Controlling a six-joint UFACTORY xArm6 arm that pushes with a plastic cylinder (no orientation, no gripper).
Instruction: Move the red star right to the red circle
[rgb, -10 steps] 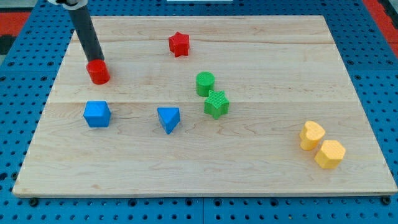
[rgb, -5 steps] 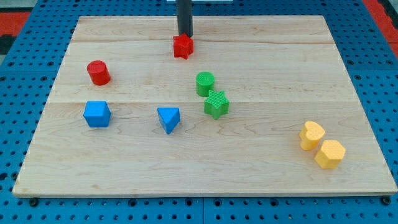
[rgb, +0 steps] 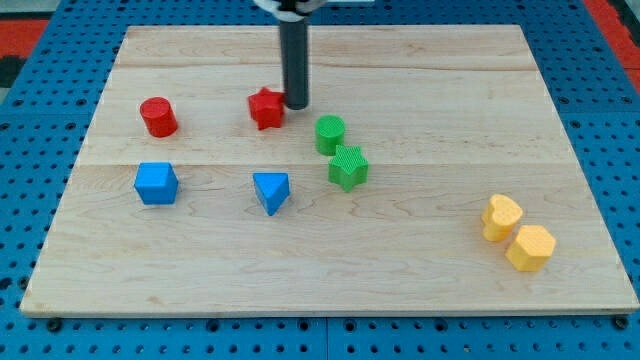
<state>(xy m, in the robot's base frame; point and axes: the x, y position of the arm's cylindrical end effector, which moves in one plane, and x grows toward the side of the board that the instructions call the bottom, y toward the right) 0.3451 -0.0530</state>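
Note:
The red star (rgb: 265, 108) lies on the wooden board (rgb: 420, 260), left of centre in the upper half. My tip (rgb: 296, 105) is right beside the star, on its right edge, touching or nearly touching it. The red circle (rgb: 158, 117) stands farther toward the view's left, about a hundred pixels from the star, with bare board between them.
A green cylinder (rgb: 330, 133) and a green star (rgb: 348, 167) sit just right of and below my tip. A blue cube (rgb: 156, 184) and a blue triangular block (rgb: 271, 190) lie below the red blocks. Two yellow blocks (rgb: 517, 233) sit at lower right.
My tip went from the red circle to above the red star, then came down on its right side. The star slid down and to the left, toward the red circle.

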